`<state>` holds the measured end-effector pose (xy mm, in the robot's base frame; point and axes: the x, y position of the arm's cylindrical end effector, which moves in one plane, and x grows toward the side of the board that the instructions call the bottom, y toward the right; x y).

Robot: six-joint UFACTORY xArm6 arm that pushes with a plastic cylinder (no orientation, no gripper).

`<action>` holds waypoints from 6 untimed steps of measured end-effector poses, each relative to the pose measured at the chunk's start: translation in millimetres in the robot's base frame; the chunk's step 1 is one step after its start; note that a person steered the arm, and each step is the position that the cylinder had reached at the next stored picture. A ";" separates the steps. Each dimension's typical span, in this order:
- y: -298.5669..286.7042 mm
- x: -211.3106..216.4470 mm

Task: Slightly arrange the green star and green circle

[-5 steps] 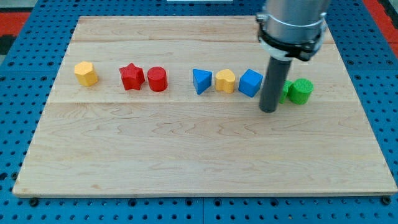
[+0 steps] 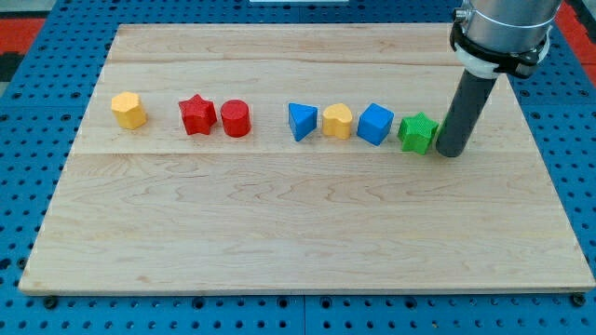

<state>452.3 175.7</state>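
Wooden board (image 2: 298, 233) on blue pegboard surface (image 2: 28, 186), inspected from the one camera; dark rod descending from the view's top right, my tip (image 2: 451, 153) resting on the board near its right-hand portion; no pincer fitted, so nothing released, clenched or grasped, only a plain rod end. Green star (image 2: 418, 132) just beside my tip on the view's left, close to touching though contact cannot be confirmed; green circle mostly hidden behind the rod, only a thin green sliver (image 2: 440, 136) showing at the rod's left edge between star and rod, exact position and contact not determinable. Remaining blocks strung out in a rough row leading away from my tip toward the view's left: blue cube-like block (image 2: 375, 124) next beyond the green star, close to it but apart; yellow heart-shaped block (image 2: 337, 121) just beside that; blue triangle (image 2: 301, 121) beside the yellow one; then a gap; red cylinder (image 2: 236, 118) and red star (image 2: 196, 114) close together, well apart from my tip; yellow hexagon-like block (image 2: 128, 110) farthest off, near the board's left side. All blocks upright and flat on the board; red surface (image 2: 19, 28) visible past the pegboard at the view's top corners.
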 end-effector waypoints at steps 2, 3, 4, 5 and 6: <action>-39.4 3.3; -19.2 3.2; -9.0 -1.2; -9.0 -8.4; -9.0 -8.3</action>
